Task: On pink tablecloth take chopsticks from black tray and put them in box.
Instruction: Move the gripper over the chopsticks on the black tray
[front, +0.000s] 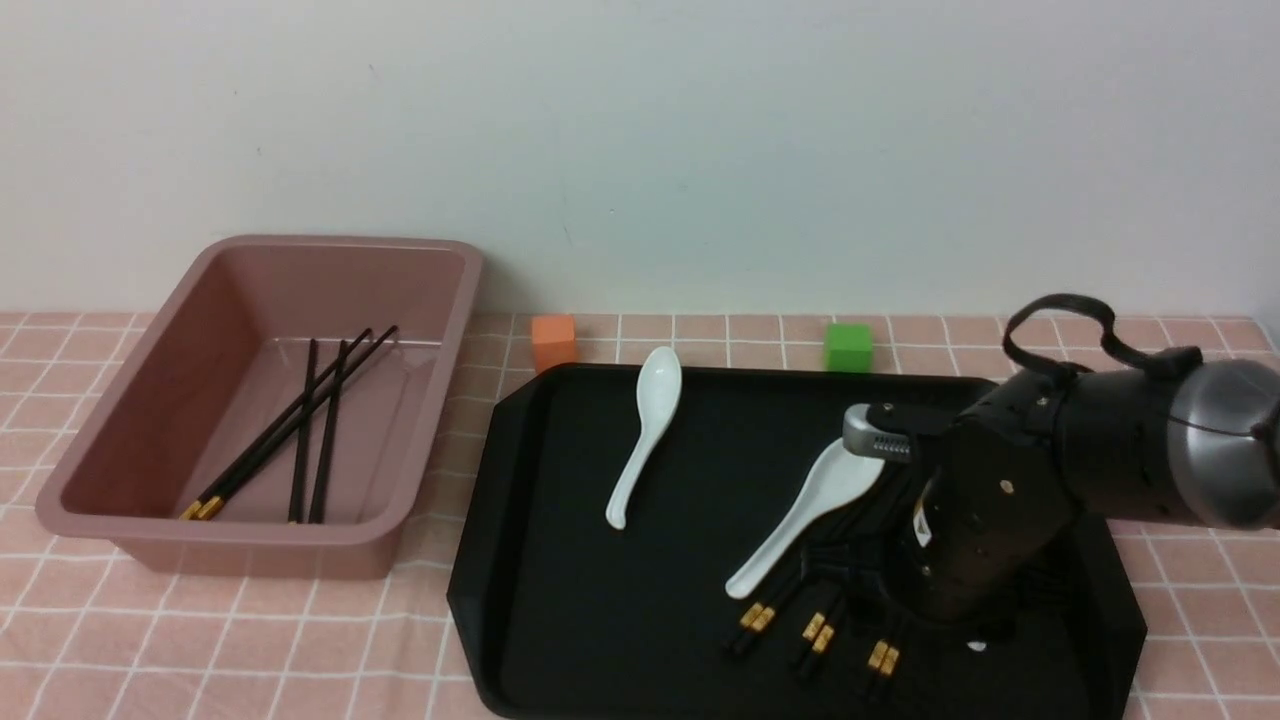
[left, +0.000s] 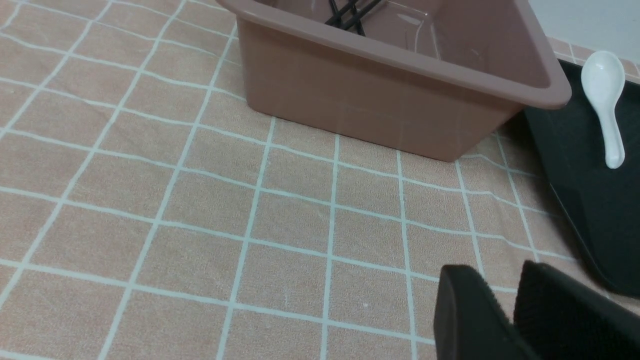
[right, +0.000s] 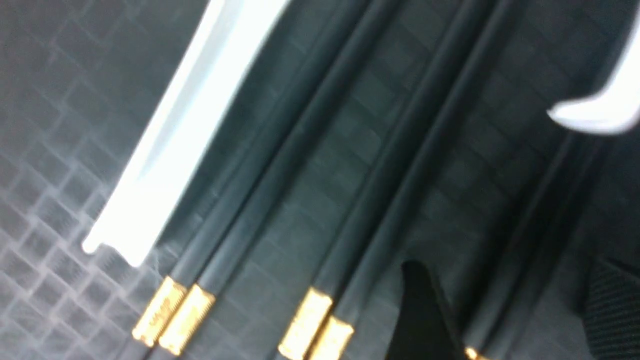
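The black tray lies on the pink tablecloth. Several chopsticks lie on it in pairs, gold bands toward me, partly under a white spoon. My right arm is low over them and hides its gripper in the front view. In the right wrist view my right gripper is open, its fingers either side of one pair, close above the tray. The box at left holds several chopsticks. My left gripper is part open and empty over the cloth, near the box.
A second white spoon lies at the tray's back left. An orange cube and a green cube stand behind the tray by the wall. In the left wrist view the tray's corner sits just beside the box.
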